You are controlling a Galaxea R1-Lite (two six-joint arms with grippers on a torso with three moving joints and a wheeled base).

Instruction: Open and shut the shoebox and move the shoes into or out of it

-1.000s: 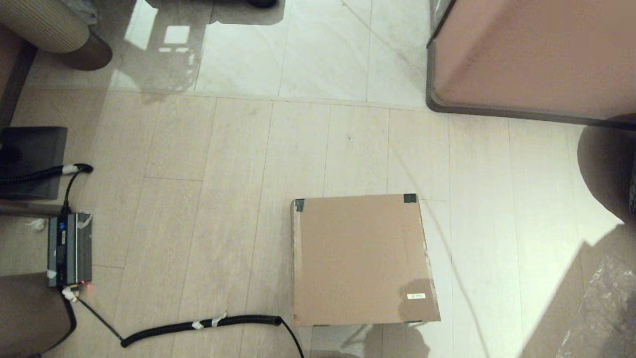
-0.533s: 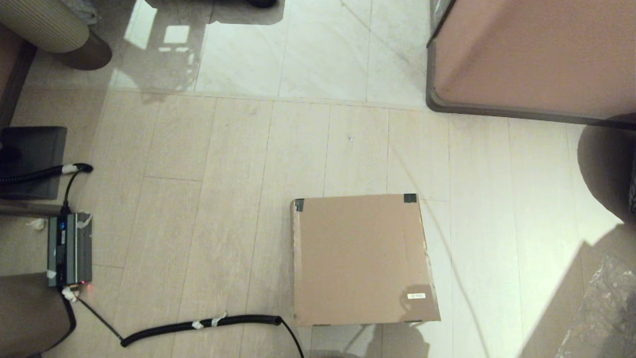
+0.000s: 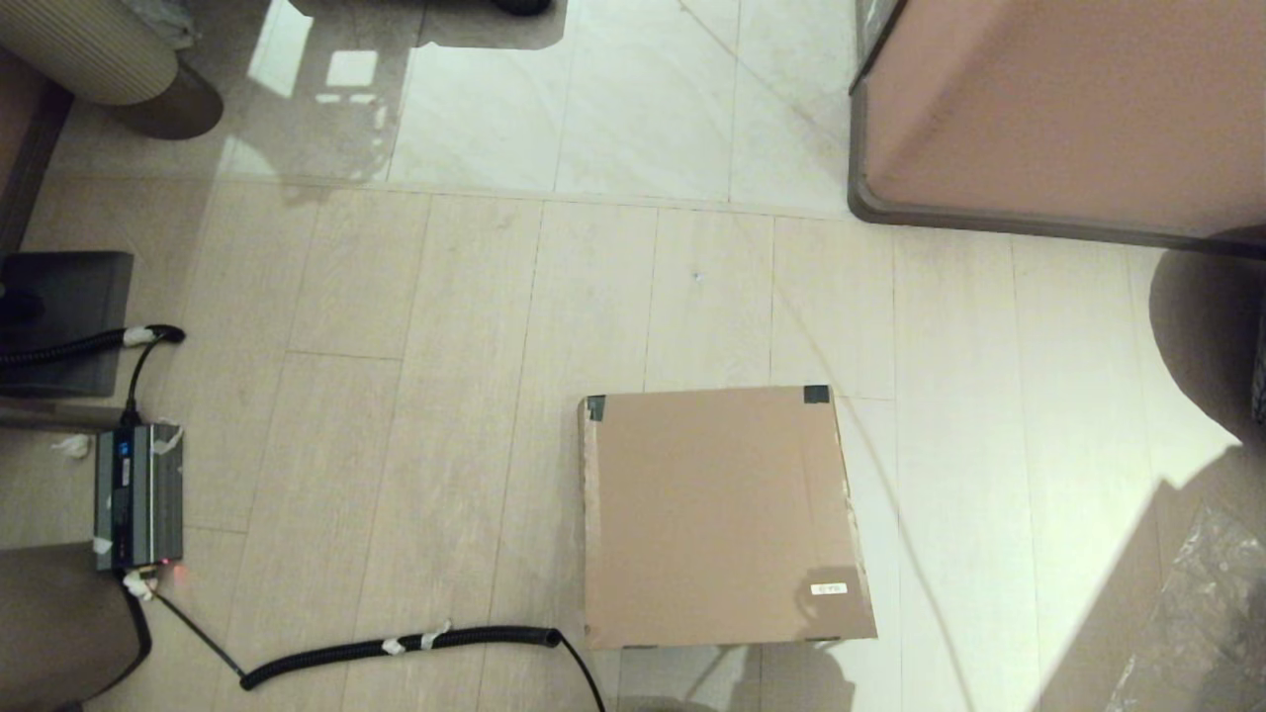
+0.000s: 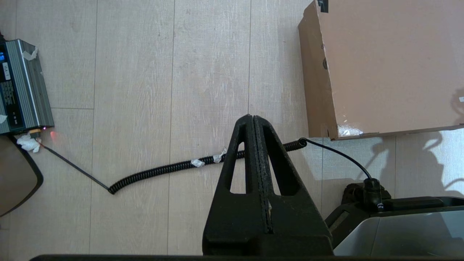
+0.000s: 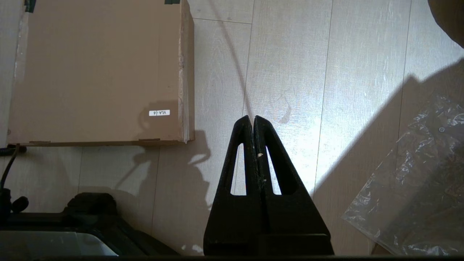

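The brown cardboard shoebox (image 3: pixel 722 514) lies on the floor with its flap lid down, dark tape at its two far corners and a small white label (image 3: pixel 829 589) near its front right corner. The shoes are out of view. Neither arm shows in the head view. In the left wrist view my left gripper (image 4: pixel 252 116) is shut and empty, held above the floor left of the shoebox (image 4: pixel 384 65). In the right wrist view my right gripper (image 5: pixel 252 117) is shut and empty above the floor to the right of the shoebox (image 5: pixel 98 72).
A black coiled cable (image 3: pixel 396 648) runs across the floor from a grey power unit (image 3: pixel 138 494) towards the box's front left corner. A large pinkish-brown block (image 3: pixel 1068 109) stands at the far right. Clear plastic wrap (image 5: pixel 417 188) lies at the near right.
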